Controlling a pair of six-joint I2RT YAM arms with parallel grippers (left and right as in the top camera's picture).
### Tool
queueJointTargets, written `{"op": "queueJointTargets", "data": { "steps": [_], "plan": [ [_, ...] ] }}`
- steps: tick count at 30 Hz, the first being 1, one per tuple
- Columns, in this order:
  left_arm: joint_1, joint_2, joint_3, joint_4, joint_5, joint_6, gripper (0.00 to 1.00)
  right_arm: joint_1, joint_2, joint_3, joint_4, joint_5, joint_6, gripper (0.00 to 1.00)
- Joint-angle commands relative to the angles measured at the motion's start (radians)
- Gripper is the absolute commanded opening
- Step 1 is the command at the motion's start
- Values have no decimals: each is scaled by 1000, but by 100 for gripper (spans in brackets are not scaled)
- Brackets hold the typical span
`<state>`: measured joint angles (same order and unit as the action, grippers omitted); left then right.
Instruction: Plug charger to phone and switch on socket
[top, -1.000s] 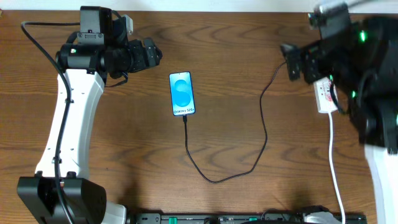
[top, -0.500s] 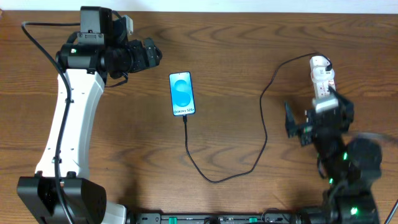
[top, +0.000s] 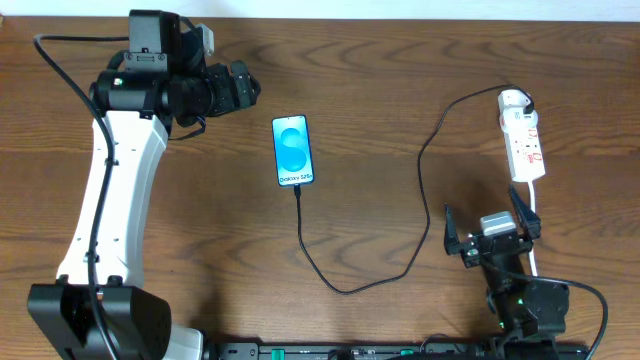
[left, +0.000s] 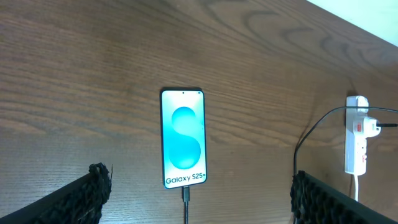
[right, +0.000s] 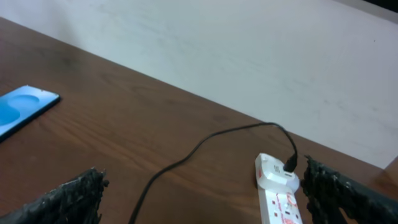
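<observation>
Wood-grain table (top: 400, 60) all around, with the phone (top: 293, 151) lying flat a bit left of centre in the overhead shot, screen up and lit light blue. The charger (top: 340, 288) meets the phone's bottom edge, loops down toward the lower middle, then climbs to the white adapter (top: 512, 100) on the upper end of the socket (top: 524, 145) at the right side. Can't tell whether its switch is on. Left gripper (left: 200, 176) hovers at upper left with its jaws spread wide, holding nothing. Right gripper (top: 485, 212) sits at lower right just below the socket, jaws also wide apart and empty, right beside the thick white cord (top: 531, 195).
</observation>
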<state>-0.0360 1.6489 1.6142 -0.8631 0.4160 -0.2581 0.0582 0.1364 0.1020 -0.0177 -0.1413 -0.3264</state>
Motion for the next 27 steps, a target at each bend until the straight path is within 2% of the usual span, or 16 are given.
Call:
{"op": "queueJointTargets", "data": {
  "steps": [1, 11, 14, 19, 27],
  "plan": [
    [2, -8, 2, 0, -2, 9, 94, -6, -36, -37, 23, -8, -12, 99],
    [2, -8, 2, 0, -2, 9, 94, -6, -90, -98, 22, -8, -11, 99],
    [2, -8, 2, 0, -2, 9, 94, -6, -127, -97, -42, -8, -11, 99],
    [2, -8, 2, 0, -2, 9, 94, -6, -132, -97, -46, -8, -9, 99],
    [2, -8, 2, 0, -2, 9, 94, -6, -132, -97, -46, -7, 68, 99]
  ]
}}
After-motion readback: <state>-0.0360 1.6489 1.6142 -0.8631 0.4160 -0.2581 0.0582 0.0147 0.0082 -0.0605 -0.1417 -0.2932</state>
